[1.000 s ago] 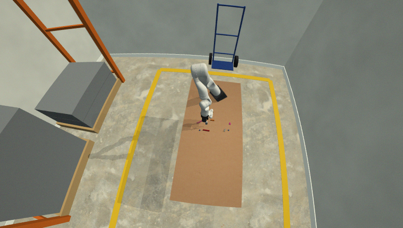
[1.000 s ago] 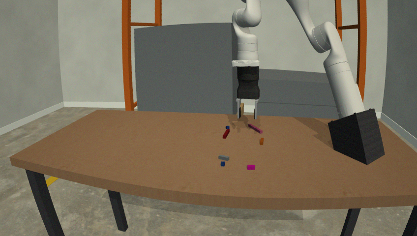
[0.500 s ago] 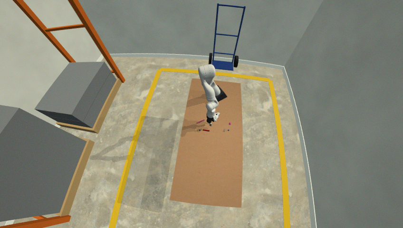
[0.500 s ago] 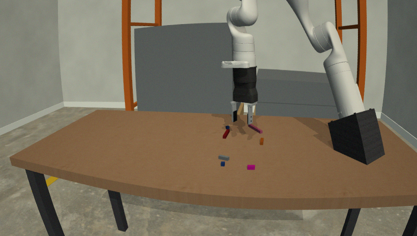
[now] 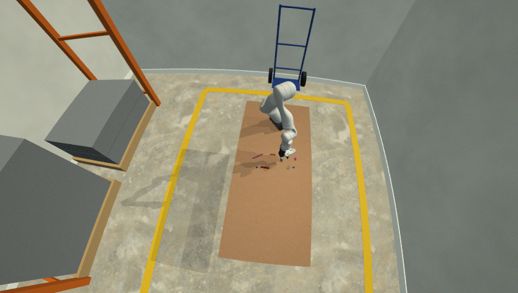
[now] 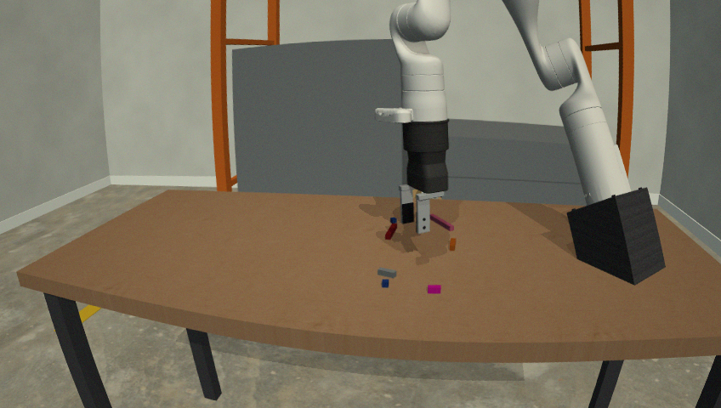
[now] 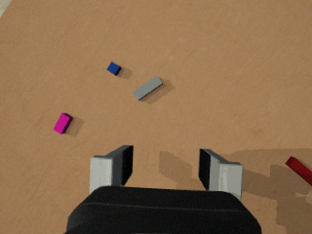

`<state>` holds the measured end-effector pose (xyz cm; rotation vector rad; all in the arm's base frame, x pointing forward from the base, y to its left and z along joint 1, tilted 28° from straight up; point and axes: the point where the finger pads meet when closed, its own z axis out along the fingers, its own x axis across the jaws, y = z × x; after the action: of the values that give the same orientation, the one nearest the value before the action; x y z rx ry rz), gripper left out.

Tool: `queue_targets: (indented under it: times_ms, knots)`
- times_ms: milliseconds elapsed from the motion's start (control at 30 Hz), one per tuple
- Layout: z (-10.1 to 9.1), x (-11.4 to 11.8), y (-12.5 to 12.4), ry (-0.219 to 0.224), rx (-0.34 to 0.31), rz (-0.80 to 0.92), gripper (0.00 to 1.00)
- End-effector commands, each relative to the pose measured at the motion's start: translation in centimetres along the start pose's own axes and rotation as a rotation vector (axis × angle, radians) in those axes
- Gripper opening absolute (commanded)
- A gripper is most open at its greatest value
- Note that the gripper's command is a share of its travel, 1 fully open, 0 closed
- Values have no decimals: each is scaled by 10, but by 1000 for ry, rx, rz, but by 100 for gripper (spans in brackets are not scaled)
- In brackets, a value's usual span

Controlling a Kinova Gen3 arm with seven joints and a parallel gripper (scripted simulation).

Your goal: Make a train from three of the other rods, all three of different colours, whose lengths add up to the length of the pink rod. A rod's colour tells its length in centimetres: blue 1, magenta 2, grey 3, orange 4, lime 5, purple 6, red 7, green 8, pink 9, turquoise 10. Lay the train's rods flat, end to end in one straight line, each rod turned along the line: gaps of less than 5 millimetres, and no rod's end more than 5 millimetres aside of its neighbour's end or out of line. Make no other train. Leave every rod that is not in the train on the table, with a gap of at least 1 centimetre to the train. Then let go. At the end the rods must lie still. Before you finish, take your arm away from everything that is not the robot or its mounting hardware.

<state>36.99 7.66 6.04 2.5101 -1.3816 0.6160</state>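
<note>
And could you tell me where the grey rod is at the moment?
In the wrist view, the grey rod lies flat above the gap between the open fingers, just right of a small blue rod.

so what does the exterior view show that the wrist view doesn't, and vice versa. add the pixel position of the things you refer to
Only the exterior: the pink rod (image 6: 441, 222), the orange rod (image 6: 452, 244) and a second small blue rod (image 6: 393, 220).
Only the wrist: no rod of its own.
Both: the grey rod (image 6: 387, 273) (image 7: 148, 88), magenta rod (image 6: 434, 289) (image 7: 63, 123), one blue rod (image 6: 384, 283) (image 7: 114, 68), dark red rod (image 6: 391, 231) (image 7: 299, 170), open hand (image 6: 414, 227) (image 7: 166, 161).
</note>
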Motion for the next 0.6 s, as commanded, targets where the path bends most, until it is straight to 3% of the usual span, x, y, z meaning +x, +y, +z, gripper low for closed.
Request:
queue_targets:
  times_ms: [0, 367, 567]
  knots:
    - [0, -13, -3, 19, 2, -34, 100]
    - [0, -79, -17, 13, 22, 316, 100]
    - [0, -96, -18, 10, 28, 397, 100]
